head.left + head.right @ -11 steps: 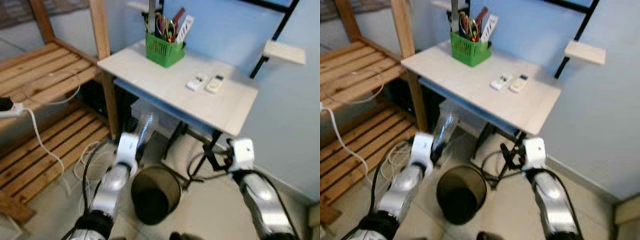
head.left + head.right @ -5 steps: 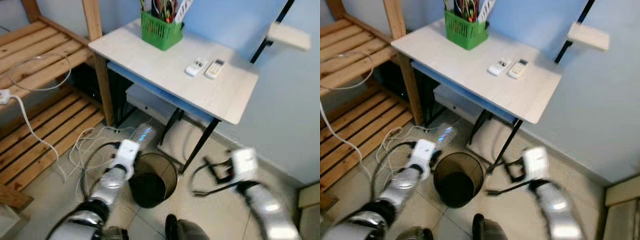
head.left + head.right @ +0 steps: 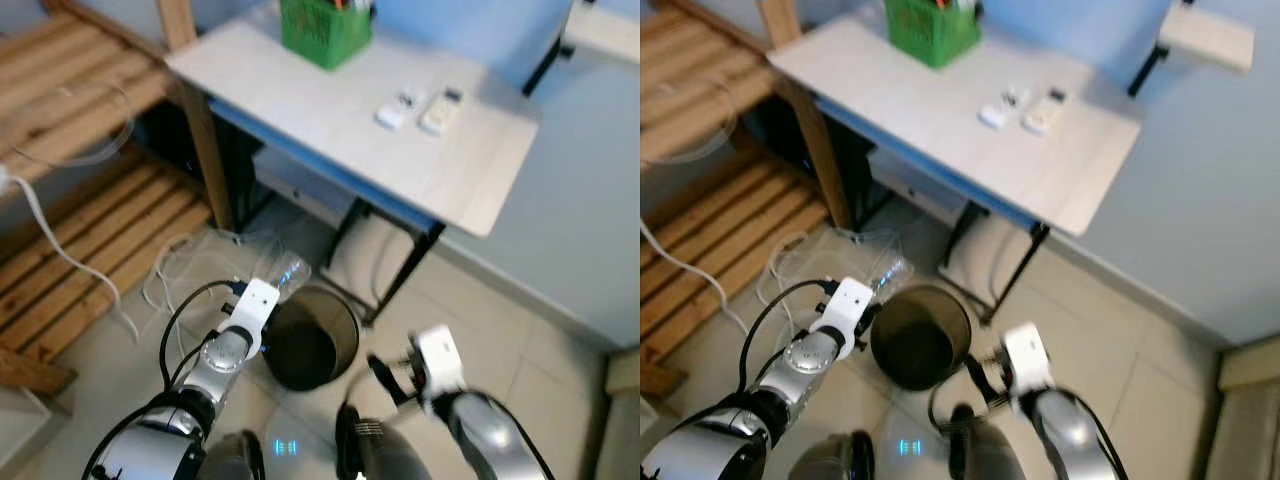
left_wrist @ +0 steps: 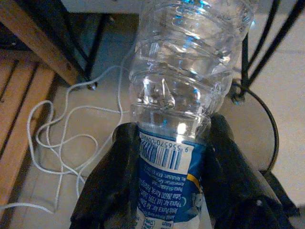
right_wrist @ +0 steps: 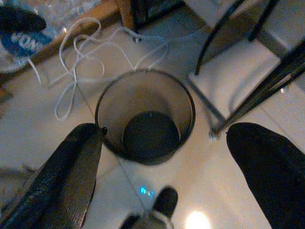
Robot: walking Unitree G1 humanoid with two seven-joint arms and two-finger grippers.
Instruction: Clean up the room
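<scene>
My left gripper is shut on a clear plastic bottle with a blue label. It holds the bottle tilted at the left rim of a dark round waste bin, its far end beside the bin. The bin stands on the tiled floor in front of the table. My right gripper hangs low just right of the bin. Its fingers are spread wide with nothing between them, and the bin lies ahead of them.
A white table behind the bin carries a green basket and two remotes. Its black legs stand close to the bin. Wooden shelving and loose white cables lie to the left.
The camera has tilted down. My left gripper has lowered the bottle to the bin's left rim. My right arm has drawn back and down beside the bin.
</scene>
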